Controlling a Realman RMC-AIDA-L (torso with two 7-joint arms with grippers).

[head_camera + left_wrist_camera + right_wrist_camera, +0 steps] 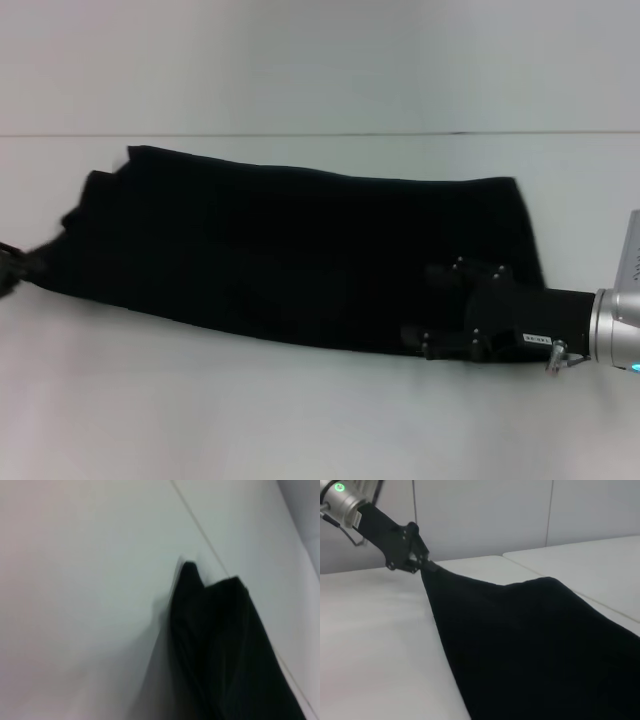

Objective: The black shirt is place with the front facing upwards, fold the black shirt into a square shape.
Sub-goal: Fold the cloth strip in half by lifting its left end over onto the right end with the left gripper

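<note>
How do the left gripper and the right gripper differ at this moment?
The left gripper is at the shirt's far left corner, pinching the cloth, while the right gripper lies over the black shirt near its right end. The left shows mostly off-frame in the head view; the right shows fully. Both are black.

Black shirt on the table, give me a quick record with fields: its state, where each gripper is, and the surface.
shirt: black, folded into a long band across the table, no lettering showing
left gripper: at the shirt's left end, pinching the cloth, pulled taut
right gripper: over the shirt's right end, near edge; open
table: white
</note>
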